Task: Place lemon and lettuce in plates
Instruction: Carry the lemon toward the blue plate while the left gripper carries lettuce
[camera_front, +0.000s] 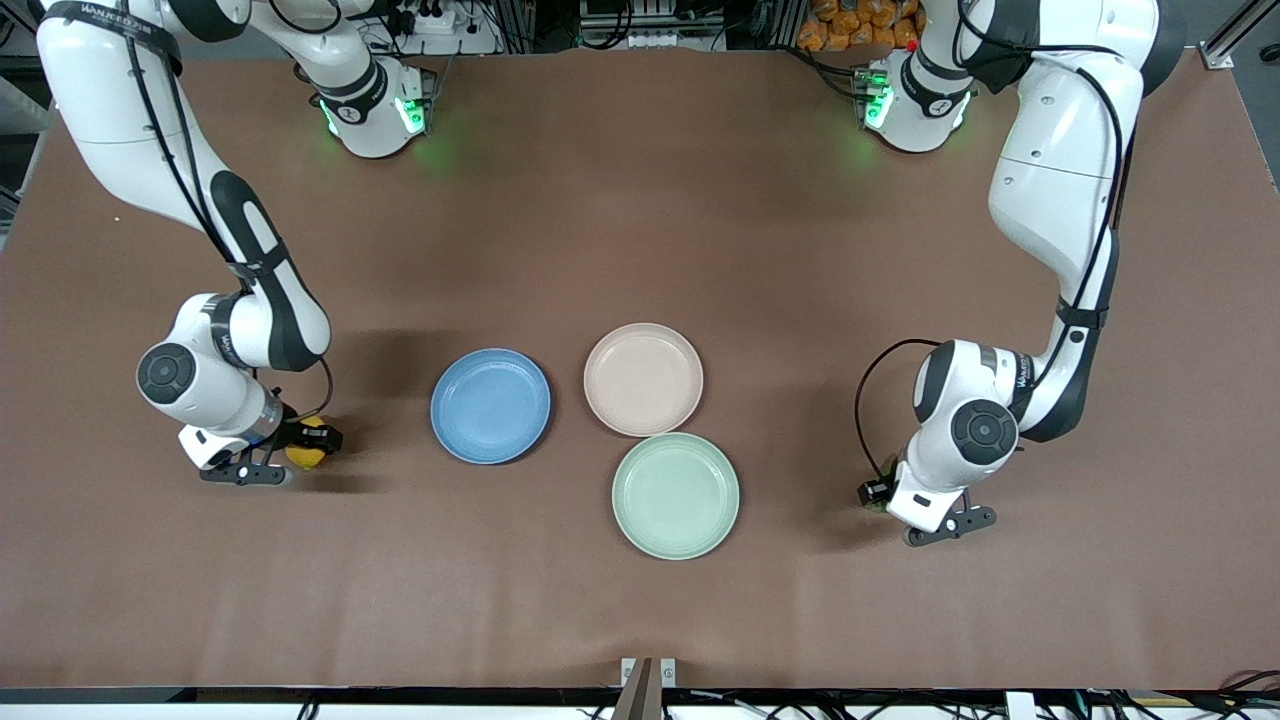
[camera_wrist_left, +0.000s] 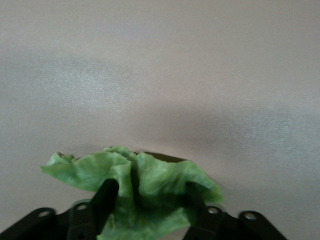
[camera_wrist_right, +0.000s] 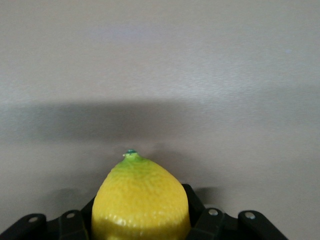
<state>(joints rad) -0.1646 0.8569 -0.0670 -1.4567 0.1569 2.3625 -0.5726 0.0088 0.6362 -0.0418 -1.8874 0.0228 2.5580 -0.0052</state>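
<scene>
Both grippers are loaded for carrying. Right gripper (camera_front: 292, 452) fingers clench the lemon (camera_front: 306, 443); left gripper (camera_front: 880, 497) fingers pinch the lettuce (camera_wrist_left: 145, 192). Blue plate (camera_front: 490, 405) and beige plate (camera_front: 643, 379) sit bare.

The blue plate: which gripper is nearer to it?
The right gripper, holding the lemon, is nearer the blue plate. The left gripper, holding the lettuce, is past the mint-green plate.

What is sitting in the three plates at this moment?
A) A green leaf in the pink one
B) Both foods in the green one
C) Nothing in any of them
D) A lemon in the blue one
C: the blue plate, pink plate and green plate all show bare insides, while the lemon sits in the right gripper and the lettuce in the left gripper.
</scene>
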